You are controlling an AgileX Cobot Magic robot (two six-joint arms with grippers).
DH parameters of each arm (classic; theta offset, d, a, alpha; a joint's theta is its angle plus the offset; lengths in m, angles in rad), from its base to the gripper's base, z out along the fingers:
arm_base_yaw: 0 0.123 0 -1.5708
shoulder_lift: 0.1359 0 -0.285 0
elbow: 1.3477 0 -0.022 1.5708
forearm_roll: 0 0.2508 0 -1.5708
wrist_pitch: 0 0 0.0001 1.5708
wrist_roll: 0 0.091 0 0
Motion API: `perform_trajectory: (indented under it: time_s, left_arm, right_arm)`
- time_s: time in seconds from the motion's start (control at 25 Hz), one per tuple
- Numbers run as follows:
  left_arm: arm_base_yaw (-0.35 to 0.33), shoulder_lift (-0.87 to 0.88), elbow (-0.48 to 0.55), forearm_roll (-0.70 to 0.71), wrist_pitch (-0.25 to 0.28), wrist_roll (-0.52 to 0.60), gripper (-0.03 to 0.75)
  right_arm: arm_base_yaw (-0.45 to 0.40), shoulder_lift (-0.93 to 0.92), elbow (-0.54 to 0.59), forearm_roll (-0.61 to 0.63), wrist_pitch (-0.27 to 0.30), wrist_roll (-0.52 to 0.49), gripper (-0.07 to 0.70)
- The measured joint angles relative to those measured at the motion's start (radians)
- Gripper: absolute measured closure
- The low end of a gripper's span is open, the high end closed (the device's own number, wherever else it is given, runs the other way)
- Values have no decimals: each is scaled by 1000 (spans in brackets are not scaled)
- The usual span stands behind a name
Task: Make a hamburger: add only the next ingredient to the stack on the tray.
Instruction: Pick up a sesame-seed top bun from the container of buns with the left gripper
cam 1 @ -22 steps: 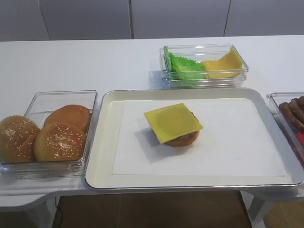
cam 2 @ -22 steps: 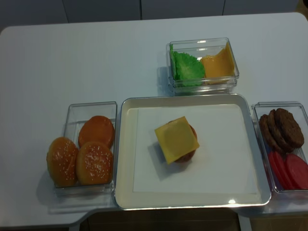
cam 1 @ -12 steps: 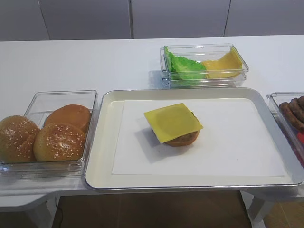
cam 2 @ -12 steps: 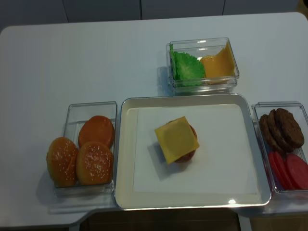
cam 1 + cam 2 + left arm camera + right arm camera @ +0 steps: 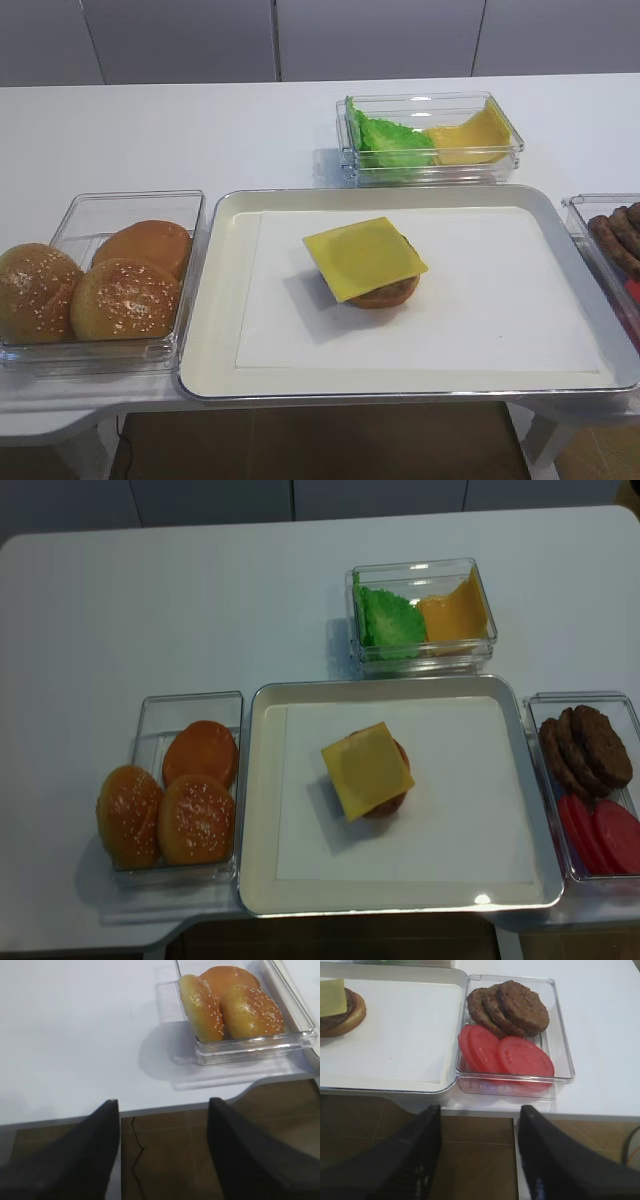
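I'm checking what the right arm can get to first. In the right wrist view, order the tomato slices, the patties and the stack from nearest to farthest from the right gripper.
From the right gripper:
1. Tomato slices, near end of the clear tub.
2. Patties, far end of the same tub.
3. Stack, far left on the tray.

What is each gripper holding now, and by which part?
Nothing. The left gripper and the right gripper are both open and empty, hanging short of the table edge.
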Motion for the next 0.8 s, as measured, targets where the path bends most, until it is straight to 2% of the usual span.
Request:
perform_trajectory:
  time_s: [0.32,0.64,0.8]
  left_arm:
    - [0,29,-29,-16,-43,0,310]
    - [0,389,-114,-16,-164,-4,314]
    - [0,601,-169,-16,-216,-62,314]
  right_arm:
    - [0,0,0,0,0,0,255]
    - [0,0,0,0,0,0,255]
    - [0,0,0,0,0,0,255]
